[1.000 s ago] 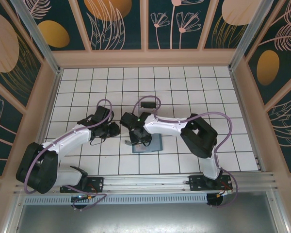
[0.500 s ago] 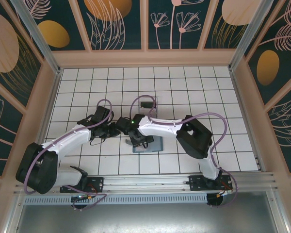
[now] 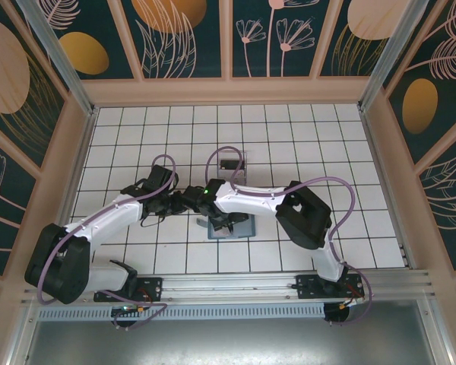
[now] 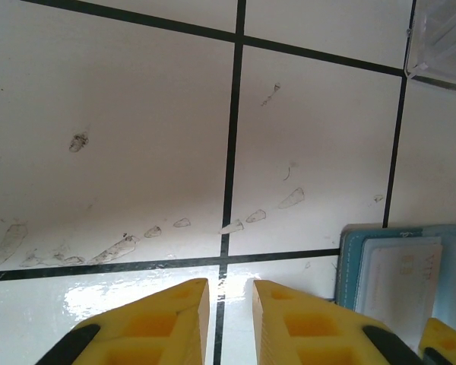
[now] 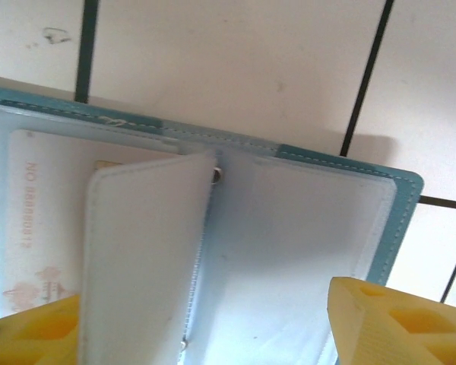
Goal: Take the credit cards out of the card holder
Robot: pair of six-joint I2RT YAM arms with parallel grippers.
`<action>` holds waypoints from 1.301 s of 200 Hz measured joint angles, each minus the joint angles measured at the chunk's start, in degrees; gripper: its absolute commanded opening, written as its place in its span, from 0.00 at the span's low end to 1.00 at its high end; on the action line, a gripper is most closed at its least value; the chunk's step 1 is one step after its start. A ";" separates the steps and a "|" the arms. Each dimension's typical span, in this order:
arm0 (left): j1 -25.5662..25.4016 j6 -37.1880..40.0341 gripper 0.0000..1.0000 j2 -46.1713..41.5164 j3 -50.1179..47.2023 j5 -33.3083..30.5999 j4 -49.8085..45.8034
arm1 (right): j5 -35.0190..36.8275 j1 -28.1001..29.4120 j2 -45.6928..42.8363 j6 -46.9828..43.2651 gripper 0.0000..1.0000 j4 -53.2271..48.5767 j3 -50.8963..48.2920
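Note:
The card holder (image 5: 380,220) lies open on the tiles, slate-blue with clear sleeves, and one sleeve leaf (image 5: 144,258) stands up in its middle. A whitish credit card (image 5: 45,228) with printed digits sits in its left sleeve. My right gripper (image 5: 205,312) hovers open right over it, its yellow jaws wide to either side with the upright sleeve leaf between them. In the top view the right gripper (image 3: 222,220) covers part of the card holder (image 3: 243,227). My left gripper (image 4: 229,304) is just left of the card holder (image 4: 349,266), jaws a narrow gap apart over bare tile.
A clear plastic box (image 3: 232,162) stands two tiles behind the holder with a small black rectangle in it; its corner (image 4: 441,38) shows in the left wrist view. Wooden walls (image 3: 76,152) ring the tiled floor. The two arms nearly meet in the middle.
My right gripper has opened wider and shifted slightly right over the holder. The left arm and gripper have not moved.

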 measured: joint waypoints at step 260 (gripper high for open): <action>0.00 0.85 0.22 1.81 3.43 1.97 -0.44 | 2.64 -1.49 -9.66 3.39 0.69 -0.87 -12.26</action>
